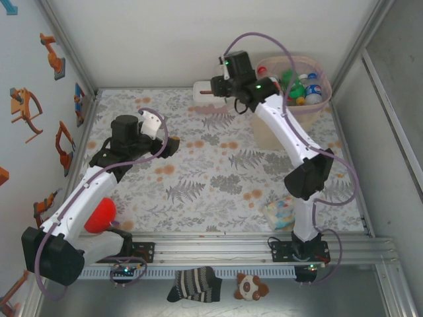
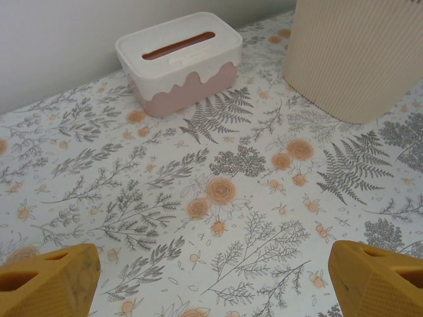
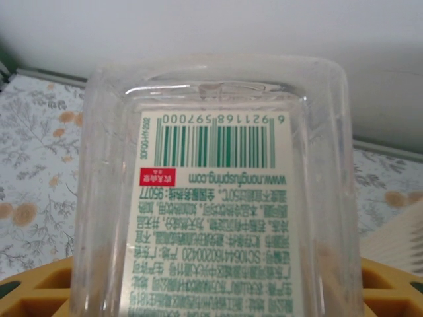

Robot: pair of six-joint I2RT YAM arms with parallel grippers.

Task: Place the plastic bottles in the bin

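Observation:
A clear plastic bottle [image 3: 218, 191] with a white label printed in green sits between my right gripper's [image 3: 218, 294] yellow fingers [image 3: 39, 290], and the gripper is shut on it. From above, that right gripper [image 1: 213, 84] hangs at the back of the table, left of the bin [image 1: 318, 71] and over the tissue box. The pale pink bin holds several bottles [image 1: 305, 89] with coloured caps. Its ribbed beige body [image 2: 357, 53] stands at the upper right of the left wrist view. My left gripper [image 1: 153, 123] hovers over the floral cloth, open [image 2: 215, 281] with nothing between its fingers [image 2: 46, 281].
A white and pink tissue box [image 2: 178, 63] stands near the back wall [image 1: 206, 99]. A red round object [image 1: 100, 214] lies by the left arm. A soft pack [image 1: 281, 212] lies by the right arm's base. A striped sock [image 1: 193, 284] and a plush toy [image 1: 251, 287] lie before the rail.

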